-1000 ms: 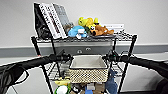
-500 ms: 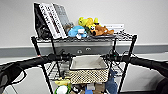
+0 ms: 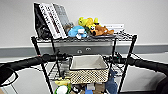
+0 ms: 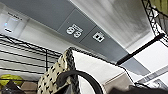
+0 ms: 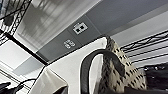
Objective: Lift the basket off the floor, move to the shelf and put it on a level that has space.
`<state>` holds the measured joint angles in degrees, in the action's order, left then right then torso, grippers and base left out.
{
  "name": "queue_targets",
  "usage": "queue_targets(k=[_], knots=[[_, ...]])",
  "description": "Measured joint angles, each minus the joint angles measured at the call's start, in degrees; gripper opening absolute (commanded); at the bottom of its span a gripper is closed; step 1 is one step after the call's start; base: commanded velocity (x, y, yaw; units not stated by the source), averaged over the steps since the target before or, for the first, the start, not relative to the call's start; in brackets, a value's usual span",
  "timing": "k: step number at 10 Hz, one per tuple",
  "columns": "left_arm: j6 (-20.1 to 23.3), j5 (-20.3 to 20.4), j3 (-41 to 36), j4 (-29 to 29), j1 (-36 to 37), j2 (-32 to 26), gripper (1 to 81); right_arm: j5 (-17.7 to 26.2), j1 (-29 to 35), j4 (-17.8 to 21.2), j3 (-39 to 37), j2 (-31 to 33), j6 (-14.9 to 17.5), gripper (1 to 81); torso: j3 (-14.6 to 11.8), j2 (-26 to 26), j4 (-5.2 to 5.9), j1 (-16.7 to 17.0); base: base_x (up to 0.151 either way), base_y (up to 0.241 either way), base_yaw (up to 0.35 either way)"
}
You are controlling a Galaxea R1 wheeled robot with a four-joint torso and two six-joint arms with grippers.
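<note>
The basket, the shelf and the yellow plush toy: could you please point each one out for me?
basket (image 3: 88, 73): head view, on its speckled woven front side.
shelf (image 3: 131, 52): head view, on its right front post.
yellow plush toy (image 3: 85, 21): head view, on its body, top tier.

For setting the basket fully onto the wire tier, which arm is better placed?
Neither alone, I think: the left gripper and right gripper flank the basket at equal height at the shelf.

The shelf (image 3: 130, 52) is seen up close; plush toys (image 3: 91, 27) and leaning books (image 3: 51, 20) are carried on its top tier, the basket (image 3: 88, 70) on the level (image 3: 53, 72) below.
</note>
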<state>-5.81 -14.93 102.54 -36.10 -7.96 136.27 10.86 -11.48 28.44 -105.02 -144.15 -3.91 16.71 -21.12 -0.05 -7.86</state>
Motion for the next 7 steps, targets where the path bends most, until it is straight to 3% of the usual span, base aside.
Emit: queue_targets(k=[7], knots=[[0.0,0.0,-7.0,2.4,-2.1,-6.6,81.1,-0.4,0.4,0.0,10.3,8.4,0.0,81.1,0.0,0.0,0.00,0.0,0.000,0.000,0.000]])
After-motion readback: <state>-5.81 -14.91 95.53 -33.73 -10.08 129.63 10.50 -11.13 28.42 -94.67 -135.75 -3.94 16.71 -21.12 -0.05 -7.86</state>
